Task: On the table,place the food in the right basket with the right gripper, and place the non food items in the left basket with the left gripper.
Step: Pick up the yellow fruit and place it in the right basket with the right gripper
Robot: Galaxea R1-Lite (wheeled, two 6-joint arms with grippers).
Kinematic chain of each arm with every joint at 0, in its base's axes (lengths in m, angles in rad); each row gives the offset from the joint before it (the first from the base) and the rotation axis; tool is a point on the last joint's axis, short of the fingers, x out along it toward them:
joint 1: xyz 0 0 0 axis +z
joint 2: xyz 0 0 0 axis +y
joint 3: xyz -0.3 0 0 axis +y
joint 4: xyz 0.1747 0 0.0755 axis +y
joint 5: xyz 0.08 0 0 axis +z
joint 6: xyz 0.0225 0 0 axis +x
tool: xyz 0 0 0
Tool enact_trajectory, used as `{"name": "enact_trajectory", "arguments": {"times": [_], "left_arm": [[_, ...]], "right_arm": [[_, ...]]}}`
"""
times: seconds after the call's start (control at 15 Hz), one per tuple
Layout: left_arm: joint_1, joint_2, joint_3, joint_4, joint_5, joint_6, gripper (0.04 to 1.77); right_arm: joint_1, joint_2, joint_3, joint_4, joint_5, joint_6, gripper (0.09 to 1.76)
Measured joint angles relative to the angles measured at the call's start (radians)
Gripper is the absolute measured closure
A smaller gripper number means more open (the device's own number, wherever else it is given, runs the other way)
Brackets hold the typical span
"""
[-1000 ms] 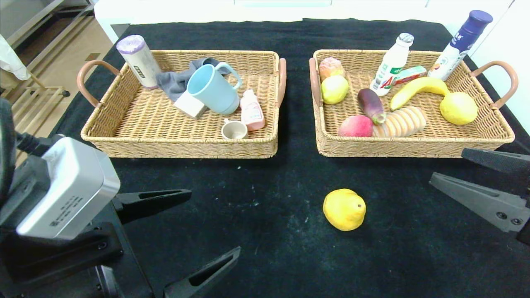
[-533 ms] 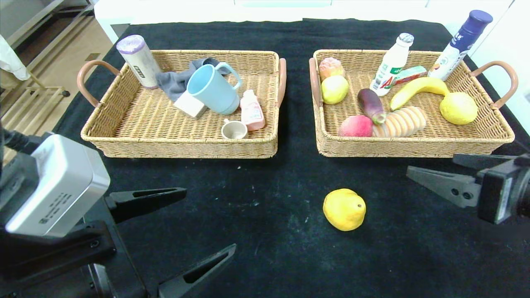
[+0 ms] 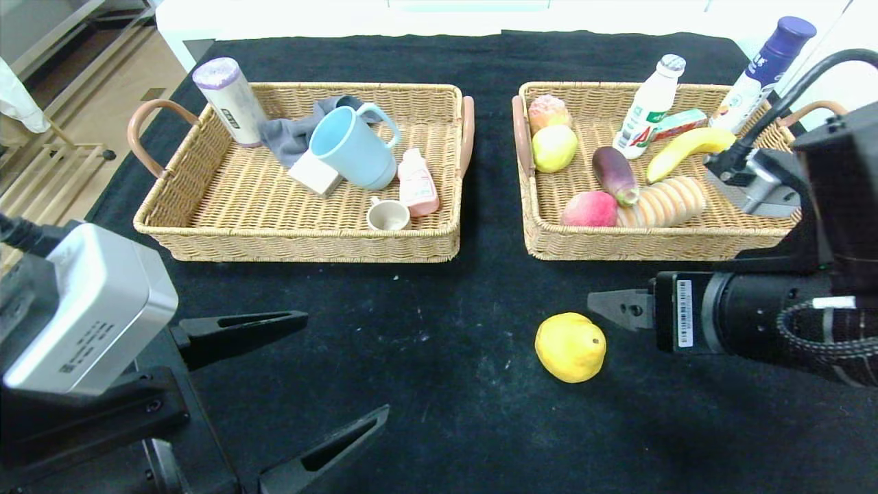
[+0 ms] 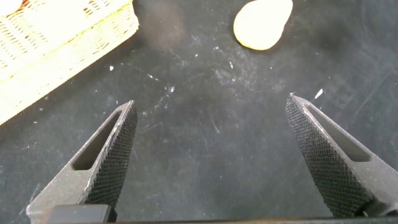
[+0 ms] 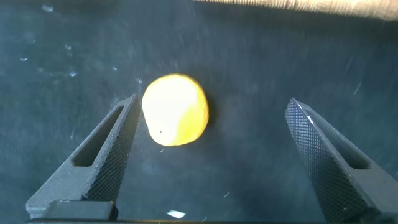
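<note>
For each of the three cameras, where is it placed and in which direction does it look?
Head view: on the head, looking down at the table, both baskets and both arms.
Left wrist view: on the left wrist, facing bare table past the left gripper, jaws open.
Right wrist view: on the right wrist, facing the yellow fruit past the right gripper, jaws open.
Shared: all three show the fruit.

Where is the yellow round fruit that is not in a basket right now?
In the head view, the yellow round fruit lies on the black tablecloth, in front of the right wicker basket, beside the open right gripper.
</note>
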Motion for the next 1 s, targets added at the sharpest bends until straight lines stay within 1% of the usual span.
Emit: {"name": "enact_trajectory", "arguments": {"times": [0.07, 0.13, 0.27, 0.73, 1.0], "left_arm": [[0.000, 0.000, 0.001, 0.000, 0.000, 0.000, 0.09], [0.000, 0.000, 0.001, 0.000, 0.003, 0.001, 0.09], [-0.001, -0.004, -0.002, 0.000, 0.002, 0.001, 0.09], [-0.003, -0.017, -0.004, 0.000, 0.001, 0.002, 0.09], [-0.003, -0.022, -0.003, 0.002, 0.003, 0.002, 0.09]], "right_arm": [[0.010, 0.034, -0.043, 0.050, -0.006, 0.047, 0.14], [0.017, 0.063, -0.072, 0.071, -0.010, 0.066, 0.14], [0.027, 0.106, -0.100, 0.080, -0.011, 0.075, 0.14], [0.058, 0.196, -0.121, 0.080, -0.011, 0.090, 0.14], [0.062, 0.237, -0.124, 0.080, -0.013, 0.092, 0.14]]}}
